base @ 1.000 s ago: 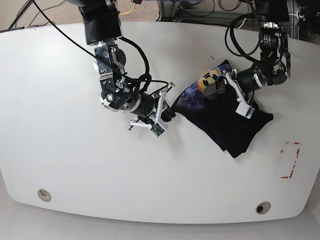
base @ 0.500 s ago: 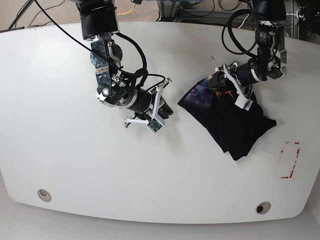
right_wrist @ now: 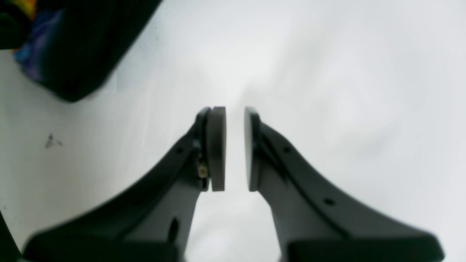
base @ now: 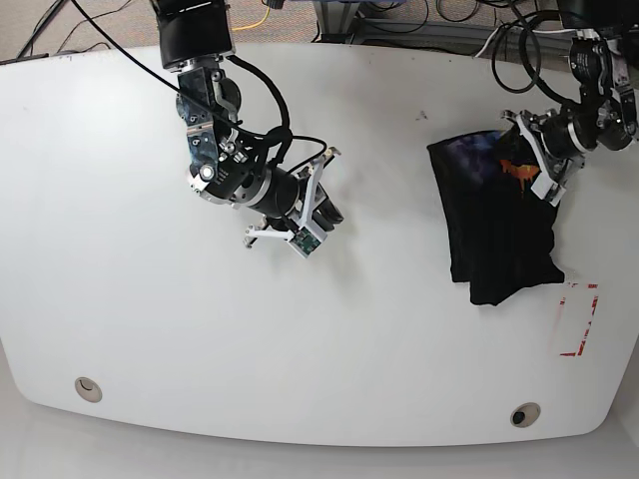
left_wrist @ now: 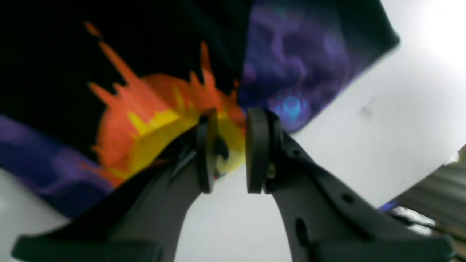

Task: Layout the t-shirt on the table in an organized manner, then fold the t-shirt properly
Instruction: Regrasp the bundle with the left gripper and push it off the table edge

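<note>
The t-shirt (base: 494,225) is a black bunched heap with a purple, orange and yellow print, lying at the right of the white table (base: 120,299). My left gripper (base: 513,160) is at the shirt's upper edge. In the left wrist view the left gripper (left_wrist: 231,153) has its jaws close together on a fold of the printed cloth (left_wrist: 153,120). My right gripper (base: 325,212) hovers over bare table left of the shirt. In the right wrist view the right gripper (right_wrist: 235,149) is empty with a narrow gap between its pads, and the shirt (right_wrist: 83,47) shows at the upper left.
A red tape rectangle (base: 577,319) marks the table just right of the shirt's lower end. Two small round holes (base: 88,388) (base: 525,414) sit near the front edge. Cables hang behind the far edge.
The left gripper has dragged the shirt right and toward the far right edge, so the heap now hangs lengthwise. The right gripper has let go of the shirt's left edge and drawn back slightly.
</note>
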Controlling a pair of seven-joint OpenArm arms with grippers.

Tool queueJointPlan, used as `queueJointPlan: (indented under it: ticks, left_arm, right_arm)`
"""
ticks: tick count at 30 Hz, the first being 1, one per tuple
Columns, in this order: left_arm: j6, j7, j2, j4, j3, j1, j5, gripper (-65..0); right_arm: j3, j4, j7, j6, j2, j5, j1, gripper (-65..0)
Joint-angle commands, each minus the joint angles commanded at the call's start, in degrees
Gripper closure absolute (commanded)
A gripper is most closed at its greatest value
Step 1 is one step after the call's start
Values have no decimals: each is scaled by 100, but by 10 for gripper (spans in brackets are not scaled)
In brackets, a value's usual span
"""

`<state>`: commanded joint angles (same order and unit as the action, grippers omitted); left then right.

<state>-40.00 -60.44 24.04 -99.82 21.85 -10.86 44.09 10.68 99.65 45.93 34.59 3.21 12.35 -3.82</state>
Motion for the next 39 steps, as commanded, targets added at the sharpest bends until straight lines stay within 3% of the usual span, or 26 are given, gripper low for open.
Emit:
queueJointPlan:
  ticks: [5, 10, 19, 24, 31, 35, 39]
  left_arm:
    - [0, 18, -308, -237, 211, 870, -211, -125]
    - [0, 88, -897, 686, 176, 2013, -1301, -126]
    - [0, 1371, -1442, 2523, -536, 3095, -2576, -126]
    - [127, 1723, -1547, 3481, -721, 3385, -2787, -126]
    - [576, 2585, -1512, 4932, -1046, 3420, -2804, -126]
    - [576, 2734, -1503, 5204, -1187, 3429, -2787, -126]
    - [497, 2673, -1503, 4844, -1187, 3420, -2760, -126]
  right_arm:
    - [0, -18, 0, 0, -9, 0, 0, -87]
    - [0, -9, 0, 9, 0, 0, 0, -87]
    - [0, 0, 0, 9, 0, 0, 9, -87]
    - [0, 0, 0, 9, 0, 0, 44, -87]
    - [0, 9, 0, 18, 0, 0, 53, -87]
    - [-9, 79, 0, 18, 0, 0, 53, -87]
    - [-9, 132, 0, 18, -18, 0, 53, -87]
